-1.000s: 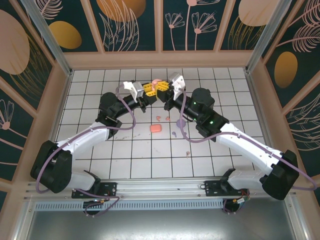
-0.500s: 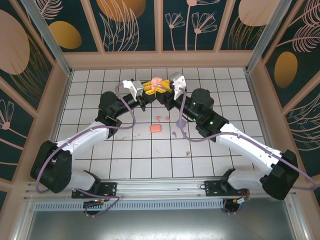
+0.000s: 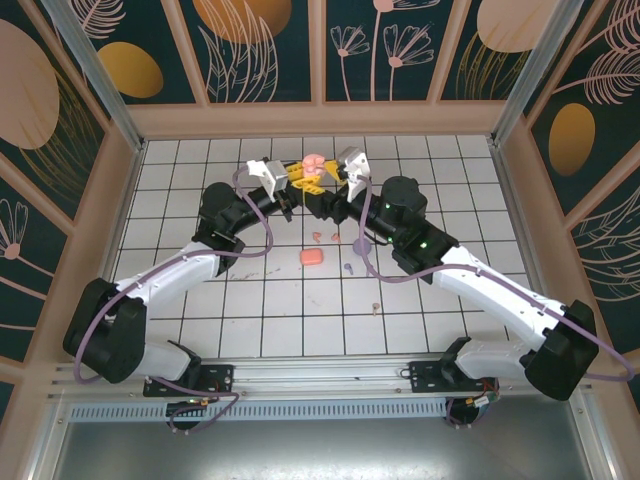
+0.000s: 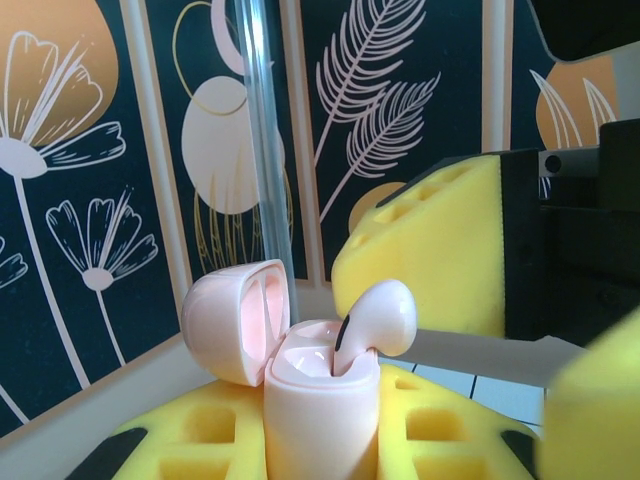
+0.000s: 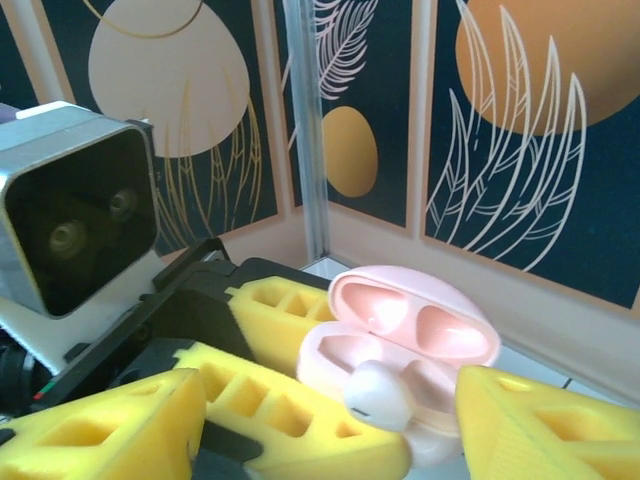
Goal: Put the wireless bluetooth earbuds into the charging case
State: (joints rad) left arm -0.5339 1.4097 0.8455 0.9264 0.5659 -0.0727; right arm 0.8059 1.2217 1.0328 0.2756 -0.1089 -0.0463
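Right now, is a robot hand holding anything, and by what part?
The left gripper pinches the pale pink charging case by its lower body. The right gripper is open around the earbud, holding nothing.

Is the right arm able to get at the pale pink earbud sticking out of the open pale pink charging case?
Probably yes: the right gripper is open beside the pale pink earbud, the lid is tipped back, and the left gripper holds the charging case.

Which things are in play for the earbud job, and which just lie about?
In play: pale pink case in left gripper; pale bud standing in it; right gripper.
Lying about: coral-red case; two small buds; purple bud.
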